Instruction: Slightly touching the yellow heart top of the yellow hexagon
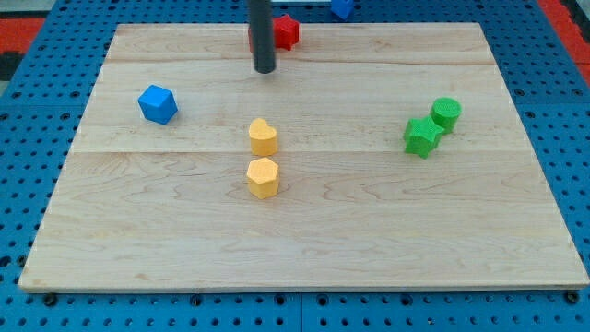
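Wooden counter [304, 258], pale planks, sits on a blue pegboard; view is from above and slightly toward the near edge.

Task blocks: yellow heart [263, 136] lies a little toward the view's left of the counter's middle. Yellow hexagon [263, 177] sits directly on its near-edge side. The two are very close, almost in one line running far edge to near edge; a thin gap or bare contact, cannot tell which from this angle.

My tip [265, 68] stands near the far edge, just beside the red block [287, 32] (shape looks star-like, partly hidden by the rod). No hand is fitted to this arm, so spread or pressed together does not apply; only the rod end makes contact.

Key relation: the heart lies from the tip straight toward the near edge, nearly the same left-right position, with clear counter between. Tip, heart and hexagon fall roughly on one line.

Judgement: a push along that line toward the near edge would drive the heart onto the hexagon. Since they are already nearly touching, only a light nudge seems called for; too much would shove both.

Others, well apart: blue cube [158, 103] toward the left edge; green star [421, 136] and green cylinder [446, 113] touching each other toward the right edge; another blue block [342, 7] off the counter beyond the far edge.
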Controlling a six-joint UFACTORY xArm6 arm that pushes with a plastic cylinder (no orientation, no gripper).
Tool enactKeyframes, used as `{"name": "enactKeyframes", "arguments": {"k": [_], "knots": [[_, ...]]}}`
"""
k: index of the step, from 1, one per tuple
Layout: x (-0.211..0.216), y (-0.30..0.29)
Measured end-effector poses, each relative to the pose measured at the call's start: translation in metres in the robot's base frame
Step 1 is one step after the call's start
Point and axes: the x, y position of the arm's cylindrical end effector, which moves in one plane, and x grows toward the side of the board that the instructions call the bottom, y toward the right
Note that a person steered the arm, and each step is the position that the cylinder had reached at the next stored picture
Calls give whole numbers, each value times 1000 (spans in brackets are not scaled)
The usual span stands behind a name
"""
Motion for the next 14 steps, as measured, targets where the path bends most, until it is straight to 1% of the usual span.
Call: {"name": "enactKeyframes", "arguments": {"k": [1,3,4,6,10,12,13,14], "knots": [[0,15],[15,26],[15,51],[15,29],[15,36],[20,13],[30,-4],[66,-20]]}}
